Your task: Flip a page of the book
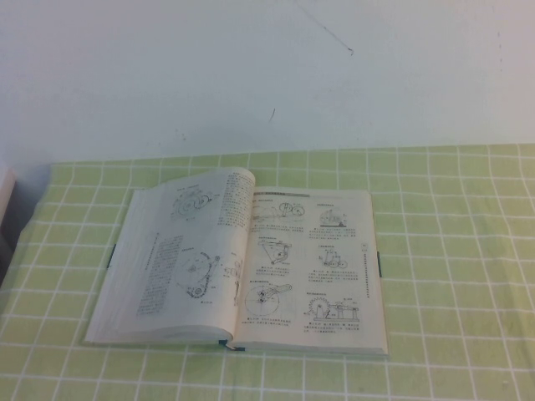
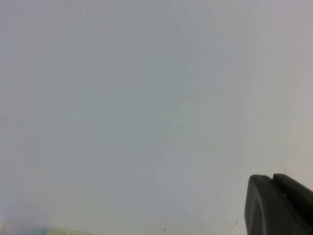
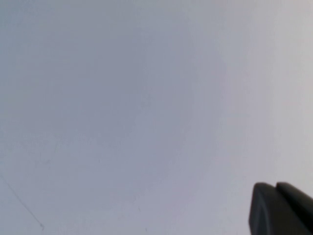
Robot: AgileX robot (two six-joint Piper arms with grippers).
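Observation:
The book (image 1: 238,267) lies open on the checked cloth in the high view, with dark teal cover edges showing at its sides. The right-hand page (image 1: 322,267) lies flat and shows black machine drawings. The left-hand leaf (image 1: 196,242) arches up near the spine. Neither arm shows in the high view. My left gripper (image 2: 272,177) appears only in the left wrist view, fingertips together, facing a bare white wall. My right gripper (image 3: 276,185) appears only in the right wrist view, fingertips together, also facing the wall. Neither gripper is near the book.
A green-and-white checked cloth (image 1: 451,251) covers the table. A white wall (image 1: 267,75) rises behind it. A pale object (image 1: 5,200) pokes in at the far left edge.

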